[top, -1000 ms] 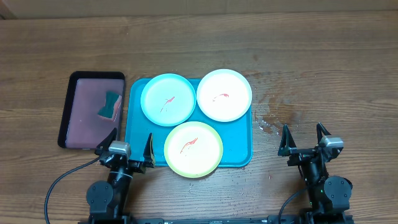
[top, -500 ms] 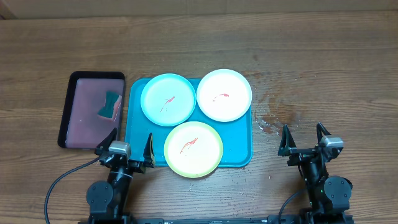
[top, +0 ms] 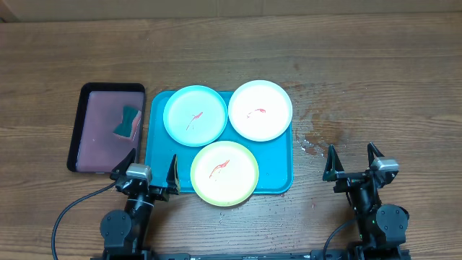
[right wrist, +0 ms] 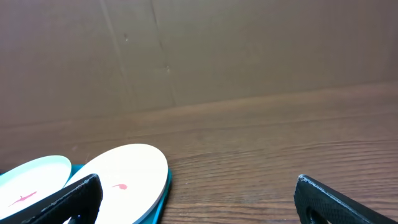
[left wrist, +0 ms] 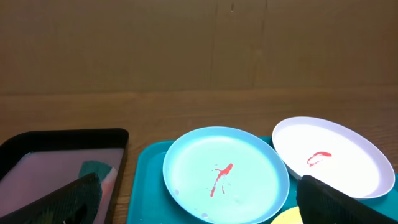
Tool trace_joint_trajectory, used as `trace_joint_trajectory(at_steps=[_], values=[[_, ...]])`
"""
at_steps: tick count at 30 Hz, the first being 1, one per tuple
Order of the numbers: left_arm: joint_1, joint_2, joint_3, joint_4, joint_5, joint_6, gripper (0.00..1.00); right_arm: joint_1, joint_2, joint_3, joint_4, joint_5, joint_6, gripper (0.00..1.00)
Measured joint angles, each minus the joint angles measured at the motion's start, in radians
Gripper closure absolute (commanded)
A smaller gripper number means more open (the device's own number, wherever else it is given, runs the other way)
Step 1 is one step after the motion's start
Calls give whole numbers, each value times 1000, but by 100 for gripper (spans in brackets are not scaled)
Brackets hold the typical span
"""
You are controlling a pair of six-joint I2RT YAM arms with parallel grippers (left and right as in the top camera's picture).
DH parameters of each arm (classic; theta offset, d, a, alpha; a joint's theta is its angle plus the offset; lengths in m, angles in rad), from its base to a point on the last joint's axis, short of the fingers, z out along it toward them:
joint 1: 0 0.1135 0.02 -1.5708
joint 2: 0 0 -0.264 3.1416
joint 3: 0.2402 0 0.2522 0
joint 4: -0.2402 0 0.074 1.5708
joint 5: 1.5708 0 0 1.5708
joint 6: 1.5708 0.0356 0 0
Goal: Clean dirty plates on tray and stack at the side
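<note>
Three plates lie on the turquoise tray [top: 278, 165]: a light blue one [top: 195, 115] at back left, a white one [top: 260, 110] at back right, a yellow-green one [top: 224, 172] in front. Each carries a red smear. My left gripper [top: 150, 170] stands open near the tray's front left corner, holding nothing. The left wrist view shows the light blue plate [left wrist: 225, 175], the white plate [left wrist: 333, 155] and a sliver of the yellow-green one [left wrist: 287, 217] between wide-apart fingers. My right gripper [top: 354, 160] is open and empty over bare table right of the tray; its view catches the white plate [right wrist: 121, 180].
A smaller black-rimmed pinkish tray [top: 94, 141] lies left of the turquoise one, with a green sponge [top: 128, 120] in it. A small wet patch [top: 312, 142] marks the wood right of the tray. A brown wall [left wrist: 199, 43] rises behind the table.
</note>
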Motion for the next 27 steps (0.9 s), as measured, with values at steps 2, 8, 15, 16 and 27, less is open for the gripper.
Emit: trace_joint_trajectory(at_steps=[2,8,15,16,27], values=[[0,0,0,0,0,0,0,0,0,0,0,0,0,0],[0,0,0,0,0,0,0,0,0,0,0,0,0,0],[0,0,0,0,0,0,0,0,0,0,4,0,0,0],[0,0,0,0,0,0,0,0,0,0,3,0,0,0],[0,0,5,-21,0,-37,0,0,0,0,6,-55,35,0]])
